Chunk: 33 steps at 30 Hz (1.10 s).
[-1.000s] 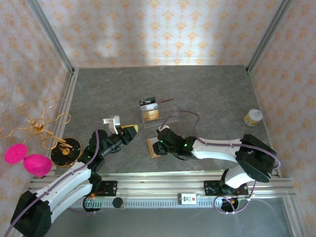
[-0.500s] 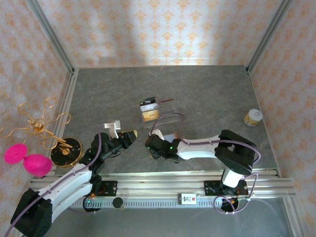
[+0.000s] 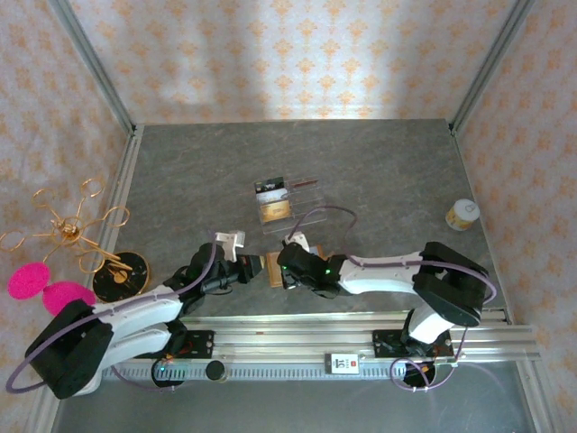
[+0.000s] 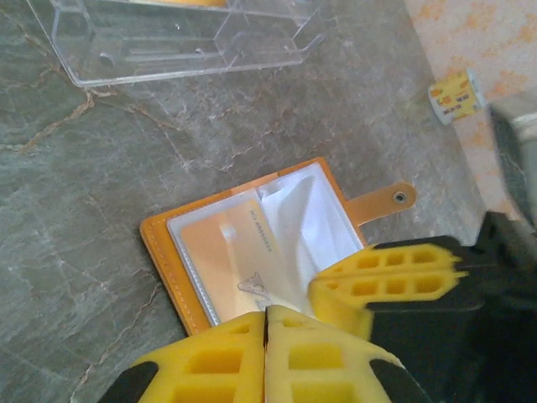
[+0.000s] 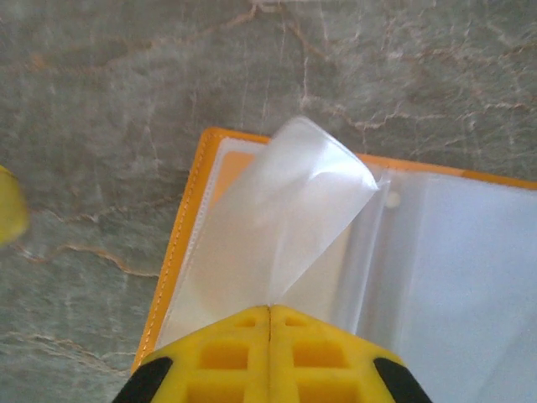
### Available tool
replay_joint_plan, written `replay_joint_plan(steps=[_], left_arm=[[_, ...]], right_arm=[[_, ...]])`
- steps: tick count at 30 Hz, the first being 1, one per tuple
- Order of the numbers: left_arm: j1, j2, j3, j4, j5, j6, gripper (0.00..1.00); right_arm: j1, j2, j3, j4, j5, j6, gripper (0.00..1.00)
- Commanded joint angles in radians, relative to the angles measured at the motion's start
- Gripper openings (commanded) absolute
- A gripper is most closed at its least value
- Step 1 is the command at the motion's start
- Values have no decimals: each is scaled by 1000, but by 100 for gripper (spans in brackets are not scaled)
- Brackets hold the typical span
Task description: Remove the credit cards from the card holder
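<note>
Two closed grippers sit over the card holder point(image 4: 161, 250), which lies open on the grey table point(image 3: 379, 171) at the middle of the left wrist view, below the clear acrylic stand point(image 4: 168, 42) in the upper left. The left gripper point(image 4: 266, 323) is closed pad against pad on nothing, its tips at the holder's lower edge. The right gripper point(image 5: 268, 317) is likewise pressed closed at bottom centre of its own view. A clear sleeve point(image 5: 285, 210) curls up from just above its tips, though whether it is pinched cannot be told. One pale orange credit card point(image 4: 222, 252) sits in the picture-left pocket; its markings are too blurred to read.
</note>
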Motion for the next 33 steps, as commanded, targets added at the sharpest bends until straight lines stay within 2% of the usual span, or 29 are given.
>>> replay_joint_plan(steps=[1,7,8,10,12,16,22,24,28,31,33], left_arm=[[-24,47,38,102,19,-15,9],[-90,223,148,87,29,22,8],[-95,254,166,89,40,27,7],[-110,323,201,102,66,35,7],[-131,381,236,104,84,43,7],[-158,482,317,86,120,64,7],[-188,576,419,32,143,87,11],[-182,550,414,14,114,87,11],[-101,365,292,67,45,23,11],[-37,245,215,6,27,15,11],[-19,193,172,-17,19,15,11]], right_arm=[[-13,-50,-31,84,-19,56,0],[-25,-94,-67,101,-18,88,0],[-25,-99,-70,99,-12,95,3],[-26,-121,-77,81,17,115,23],[-25,-170,-99,65,61,141,30],[-29,-319,-174,26,167,206,32],[-53,-437,-221,-38,189,229,34],[-66,-445,-223,-32,156,210,33],[-110,-421,-203,-6,52,137,31],[-155,-337,-156,21,-90,54,29],[-166,-266,-100,13,-141,3,27]])
